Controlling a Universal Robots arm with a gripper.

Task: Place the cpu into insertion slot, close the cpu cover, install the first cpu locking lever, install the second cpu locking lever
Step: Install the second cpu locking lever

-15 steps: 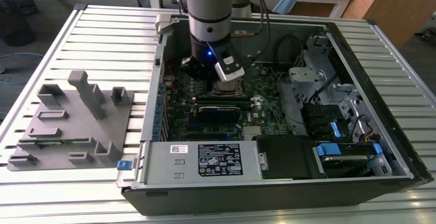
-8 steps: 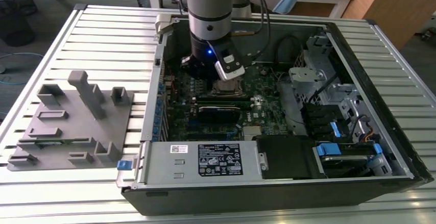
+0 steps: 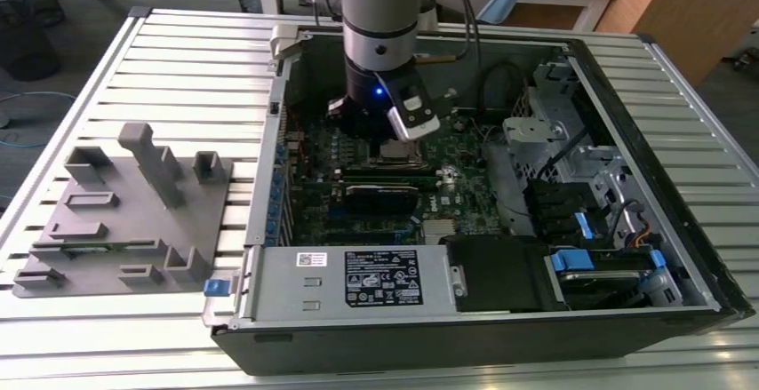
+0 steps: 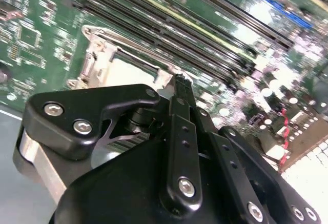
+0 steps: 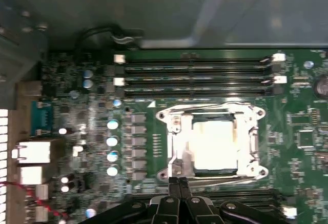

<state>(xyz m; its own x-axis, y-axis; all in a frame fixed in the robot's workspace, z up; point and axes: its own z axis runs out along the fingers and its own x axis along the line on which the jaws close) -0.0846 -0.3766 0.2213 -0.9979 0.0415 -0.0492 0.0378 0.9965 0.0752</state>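
The cpu (image 5: 215, 144) lies flat in the insertion slot (image 5: 163, 115) of the green motherboard; its pale metal top also shows in the second wrist view (image 4: 128, 73). The cpu cover (image 5: 177, 147) lies down around it, and the chip shows through its window. A thin silvery lever rod (image 4: 123, 37) runs along one side of the socket. My gripper (image 5: 178, 181) is shut with nothing between its fingers. Its tips (image 4: 179, 80) rest at the socket's edge, beside the chip. In the exterior view the gripper (image 3: 395, 152) reaches down inside the open computer case.
Long black memory slots (image 5: 195, 75) run on both sides of the socket. The white-labelled power supply (image 3: 355, 279) fills the case's near side, and drive cages (image 3: 593, 195) stand at the exterior view's right. A grey fixture (image 3: 119, 212) sits on the slatted table outside the case.
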